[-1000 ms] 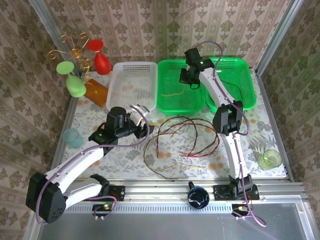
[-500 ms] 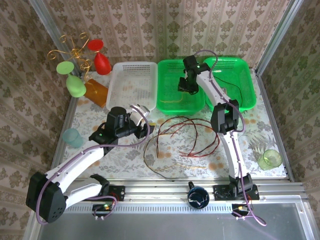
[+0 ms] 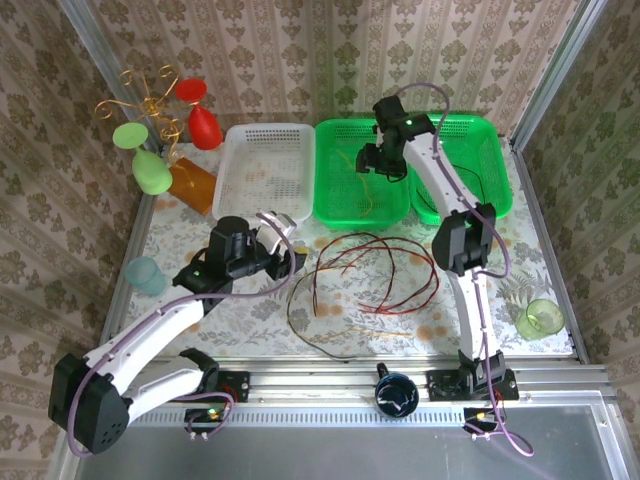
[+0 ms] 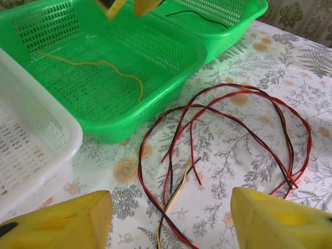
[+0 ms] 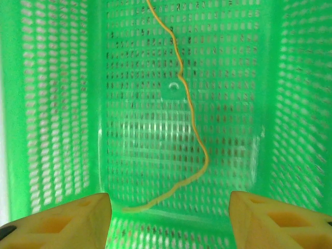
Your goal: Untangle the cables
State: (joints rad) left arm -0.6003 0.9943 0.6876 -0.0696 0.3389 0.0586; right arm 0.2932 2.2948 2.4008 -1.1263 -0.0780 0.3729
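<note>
The table [image 3: 400, 330] holds the loopy red & black cables [image 3: 365, 262] near the green basket [image 3: 340, 212], where the yellow cable [image 5: 192, 119] lies loose under the open right gripper [image 5: 168, 212], so the left gripper [image 4: 171, 218], open too, should pinch 1 wire end & pull slow.

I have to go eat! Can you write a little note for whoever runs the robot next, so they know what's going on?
Left pincer: open, over the tangle on the table.
Right pincer: open, above the middle basket.
Done: yellow cable in the middle basket, a black cable in the right basket.
Left: red, black and yellowish cables in the tangle lie crossed; pull them apart.
</note>
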